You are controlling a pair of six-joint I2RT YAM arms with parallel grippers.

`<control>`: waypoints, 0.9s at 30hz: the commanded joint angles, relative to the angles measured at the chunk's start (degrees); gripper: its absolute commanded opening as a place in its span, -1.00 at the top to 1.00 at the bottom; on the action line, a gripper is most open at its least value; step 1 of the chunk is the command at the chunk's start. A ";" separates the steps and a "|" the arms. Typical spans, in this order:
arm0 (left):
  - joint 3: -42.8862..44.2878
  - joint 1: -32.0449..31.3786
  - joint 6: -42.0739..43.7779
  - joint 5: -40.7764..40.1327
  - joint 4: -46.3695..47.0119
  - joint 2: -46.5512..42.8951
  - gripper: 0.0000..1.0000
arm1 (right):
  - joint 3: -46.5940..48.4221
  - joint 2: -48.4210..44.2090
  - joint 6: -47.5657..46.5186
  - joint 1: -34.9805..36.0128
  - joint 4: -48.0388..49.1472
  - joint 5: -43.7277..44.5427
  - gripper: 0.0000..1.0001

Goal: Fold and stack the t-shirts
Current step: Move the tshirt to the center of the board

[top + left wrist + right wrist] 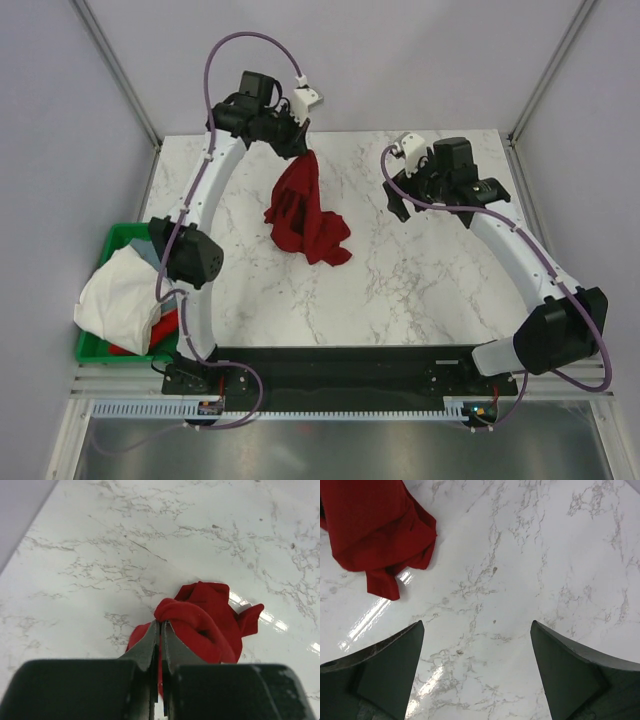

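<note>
A dark red t-shirt [305, 215] hangs bunched from my left gripper [297, 148] at the back of the table, its lower part piled on the marble. In the left wrist view the gripper [161, 622] is shut on a fold of the red t-shirt [205, 622]. My right gripper [400, 200] hovers to the right of the shirt, open and empty. In the right wrist view the right gripper [477, 627] is over bare marble, with the shirt [375, 525] at the upper left. A white t-shirt [118, 290] drapes over the green bin, with grey and red cloth under it.
The green plastic bin [125, 238] stands at the table's left edge beside the left arm. The marble table [420, 290] runs to the wall at the back.
</note>
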 commanded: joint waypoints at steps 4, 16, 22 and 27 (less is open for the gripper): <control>10.81 -3.80 -3.62 2.61 1.44 11.47 0.95 | -0.31 -3.58 -4.94 -0.10 -3.60 -4.74 -0.89; 13.19 -18.65 -9.67 1.65 6.35 9.64 0.21 | -3.38 -14.56 -10.74 -1.06 -7.39 1.57 -0.96; 5.73 -15.42 -11.61 -14.34 8.03 1.91 -0.29 | -0.76 -12.11 -8.46 -0.98 -5.11 -2.44 -0.93; -5.16 -1.81 -15.75 -15.78 8.21 -5.91 -0.29 | 4.59 -2.28 -5.48 -0.80 -2.03 -5.89 -0.85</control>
